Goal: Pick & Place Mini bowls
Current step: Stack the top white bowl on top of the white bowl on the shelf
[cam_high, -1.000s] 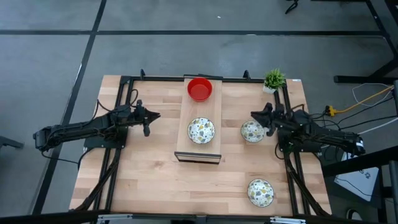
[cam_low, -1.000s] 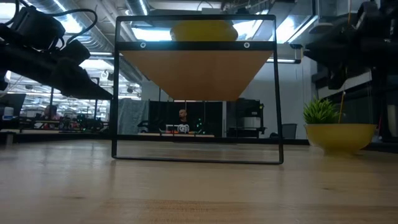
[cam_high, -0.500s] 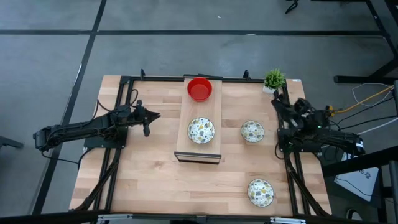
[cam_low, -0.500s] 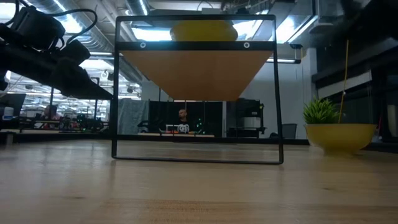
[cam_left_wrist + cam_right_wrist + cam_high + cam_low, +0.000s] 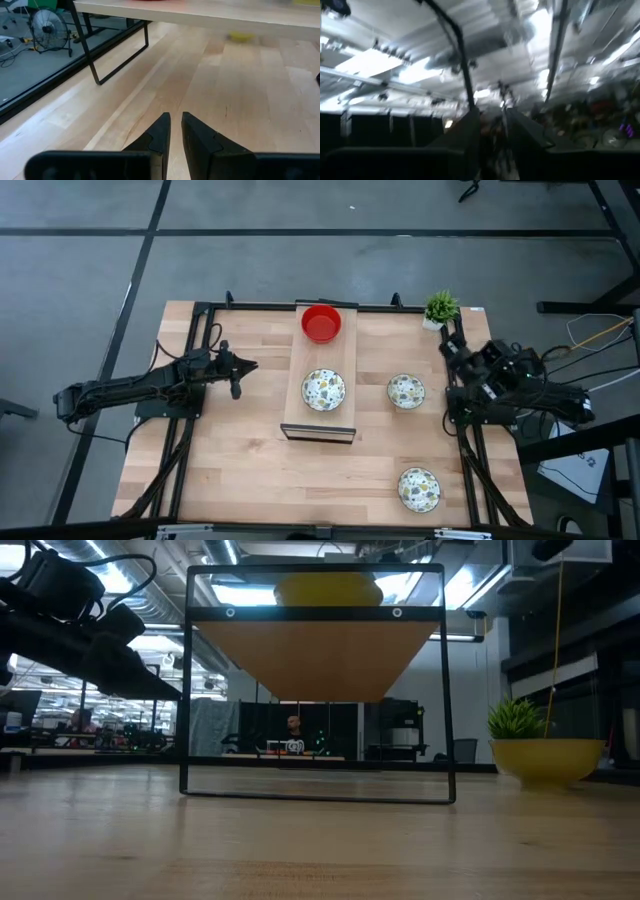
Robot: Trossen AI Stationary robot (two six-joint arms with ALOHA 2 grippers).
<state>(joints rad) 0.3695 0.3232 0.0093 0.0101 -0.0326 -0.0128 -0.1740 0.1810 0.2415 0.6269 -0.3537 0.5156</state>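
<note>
The table was made of light wood, with black rails running along its left and right sides. A small raised wooden shelf stood on thin black legs in the middle of the table, toward the far edge. Two bowls sat on top of this shelf: a red bowl at the far end and a flowery bowl nearer the front. Straight on the table, just right of the shelf, lay a second flowery bowl. A third flowery bowl lay near the front right corner, well apart from the others. A little green plant stood at the far right corner.
</note>
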